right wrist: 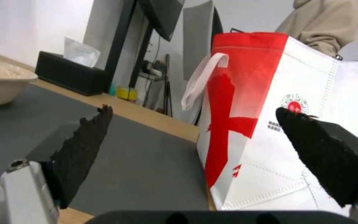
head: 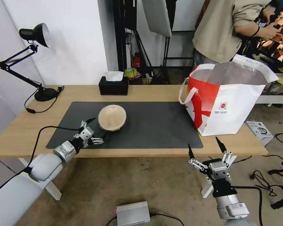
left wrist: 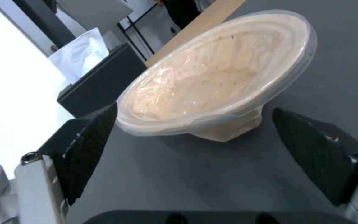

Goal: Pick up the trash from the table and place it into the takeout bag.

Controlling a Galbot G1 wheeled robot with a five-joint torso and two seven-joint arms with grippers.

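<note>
On the mat toward the desk's front left, the lidded container (head: 112, 117) sits just beyond the left gripper (head: 94, 130), jaws spread wide around nothing, while the right gripper (head: 207, 147), also wide, waits off the front edge below the bag (head: 229, 103).

Left arm out low and forward, right arm hanging back.

Left gripper (head: 97, 128) stretched ahead on a nearly level wrist, black fingertips (left wrist: 89, 146) spread wide apart, nothing between them. Silver wrist and white forearm angled up from lower left. Right gripper (head: 206, 145) raised upright at lower right, pointing forward, fingers (right wrist: 84, 149) splayed in an open V, empty, wrist straight beneath, arm tucked close in.
</note>
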